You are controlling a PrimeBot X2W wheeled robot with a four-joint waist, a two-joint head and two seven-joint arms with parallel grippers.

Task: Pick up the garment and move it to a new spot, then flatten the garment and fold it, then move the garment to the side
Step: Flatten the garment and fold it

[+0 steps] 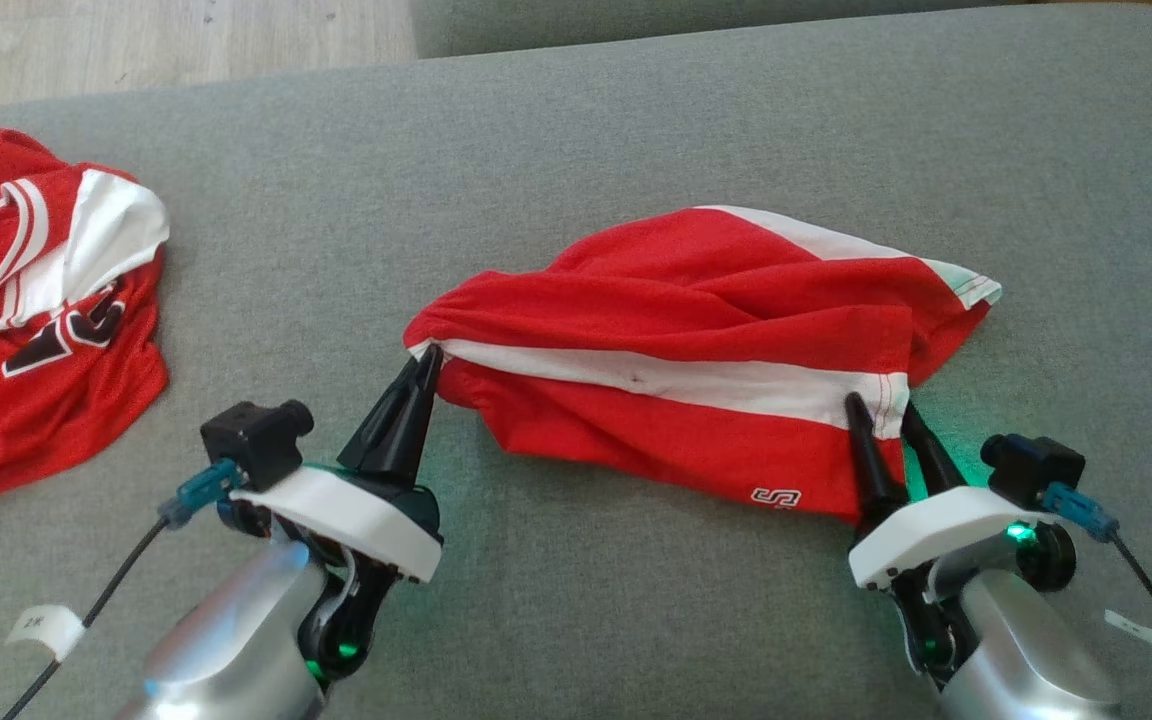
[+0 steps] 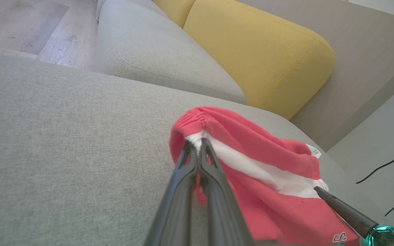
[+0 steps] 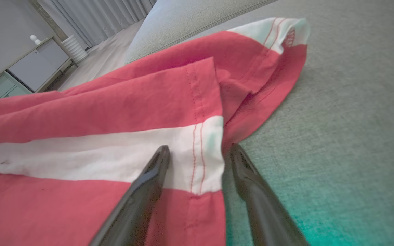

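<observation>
Currently flattening: left gripper is clamped on one end of the garment, lying mid-frame on the grey cushion, while right gripper straddles the opposite hem, jaws apart; next it must likely close, then stretch.

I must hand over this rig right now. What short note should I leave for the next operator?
Left gripper: shut on the garment at its bunched left end.
Right gripper: open, jaws astride the white-striped right hem, not clamped.
Garment: rumpled on the grey cushion; a red jersey lies far left.
Done: left end gripped. Left: grip right hem, flatten, fold, move aside.
</observation>
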